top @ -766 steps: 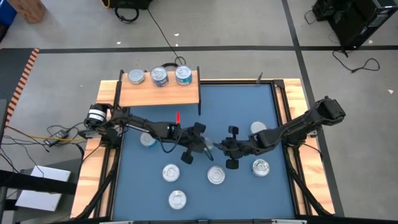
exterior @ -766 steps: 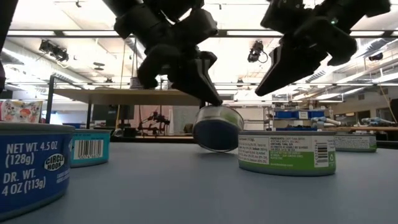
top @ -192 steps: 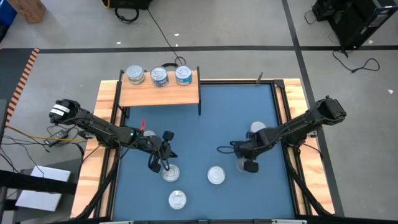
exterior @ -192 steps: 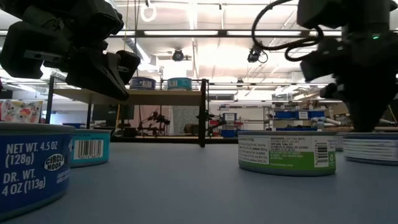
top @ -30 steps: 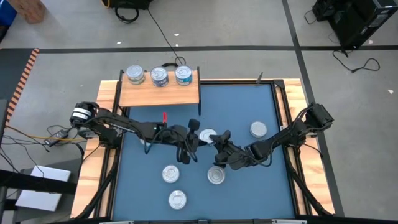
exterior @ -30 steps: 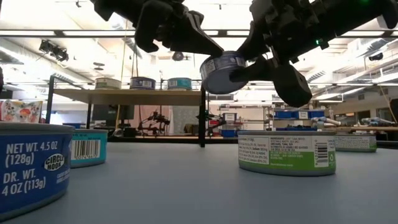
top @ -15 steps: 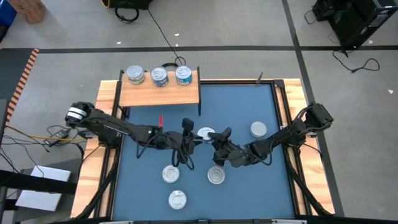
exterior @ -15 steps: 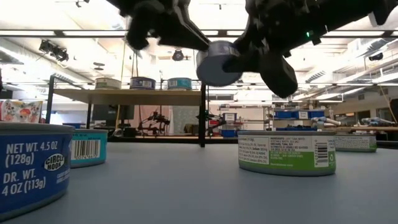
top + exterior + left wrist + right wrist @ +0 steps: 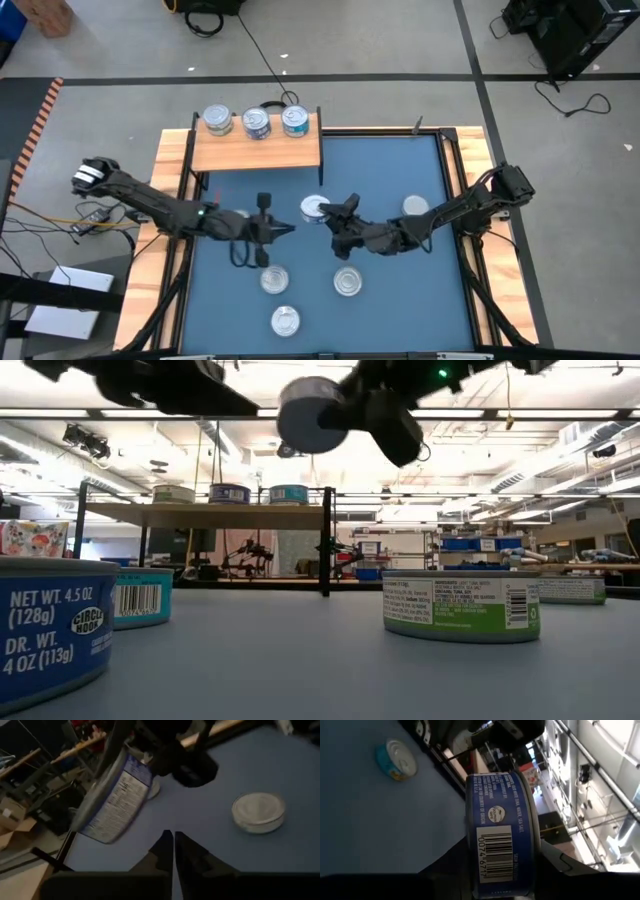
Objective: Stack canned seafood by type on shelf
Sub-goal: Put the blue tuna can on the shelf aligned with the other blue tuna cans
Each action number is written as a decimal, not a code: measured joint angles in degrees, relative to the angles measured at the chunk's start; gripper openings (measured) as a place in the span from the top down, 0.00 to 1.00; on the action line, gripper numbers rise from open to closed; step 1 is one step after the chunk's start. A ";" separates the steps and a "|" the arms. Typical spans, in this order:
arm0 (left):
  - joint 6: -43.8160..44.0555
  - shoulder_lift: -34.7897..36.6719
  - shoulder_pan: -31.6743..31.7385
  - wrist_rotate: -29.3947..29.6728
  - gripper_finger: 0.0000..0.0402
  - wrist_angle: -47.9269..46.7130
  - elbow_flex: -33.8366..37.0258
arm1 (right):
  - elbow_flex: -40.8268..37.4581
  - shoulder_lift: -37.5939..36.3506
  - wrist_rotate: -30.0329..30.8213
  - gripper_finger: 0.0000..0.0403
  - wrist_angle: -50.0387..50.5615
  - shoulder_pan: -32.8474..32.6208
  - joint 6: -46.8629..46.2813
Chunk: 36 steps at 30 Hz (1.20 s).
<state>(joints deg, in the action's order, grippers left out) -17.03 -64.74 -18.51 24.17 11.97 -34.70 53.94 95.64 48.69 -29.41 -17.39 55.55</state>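
Note:
The shelf point(image 9: 255, 148) stands at the table's far left and bears three tins in a row point(image 9: 256, 122). My right gripper point(image 9: 326, 213) is over the table's middle, shut on a blue-labelled tin point(image 9: 502, 830) held high above the blue top point(image 9: 310, 412). My left gripper point(image 9: 283, 229) is level, to the left of that tin. Its fingers point(image 9: 173, 845) are shut on nothing, and the tin point(image 9: 112, 800) shows ahead of them. Loose tins lie flat on the table. My right gripper pinches the blue tin between its two fingers, which stand at the tin's two flat ends point(image 9: 534, 851), with the barcoded side wall toward the wrist. The fingers come nearly level from the table's right. The tin is lifted clear and tilted on its edge.
Silver-lidded tins rest on the table at the near left point(image 9: 274, 280), the near middle point(image 9: 347, 281), the front point(image 9: 286, 320) and the right point(image 9: 415, 206). A green-labelled tin point(image 9: 460, 605) and a big blue one point(image 9: 50, 630) stand close to the low camera. Wooden rails point(image 9: 470, 170) edge the table.
My left gripper has come off the blue tin and drawn back toward the table's left edge. My right gripper has risen with the tin and carried it a little toward the far left, clear of the table throughout.

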 joint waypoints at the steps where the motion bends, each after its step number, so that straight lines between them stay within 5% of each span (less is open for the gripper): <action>1: 0.84 1.50 -0.46 0.00 0.96 0.98 1.29 | 1.09 0.00 -0.65 0.64 0.87 0.56 0.93; 10: 7.00 11.97 -2.29 -3.75 0.99 3.79 9.07 | 12.28 1.01 -6.83 0.64 10.92 6.05 6.18; 20: 8.32 17.86 -3.66 -12.46 0.99 2.12 10.35 | 29.51 14.01 -9.61 0.64 15.41 10.81 12.14; 29: 6.90 26.53 -7.43 -11.76 0.99 -0.62 10.33 | 45.78 24.84 -10.07 0.64 21.77 14.37 12.20; 36: 5.56 34.58 -7.49 -3.09 0.99 -3.45 10.32 | 53.77 32.04 -11.09 0.64 24.88 16.50 13.94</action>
<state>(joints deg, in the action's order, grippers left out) -11.47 -30.16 -26.00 21.08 8.52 -24.38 107.71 127.67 37.60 -4.53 -0.89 69.49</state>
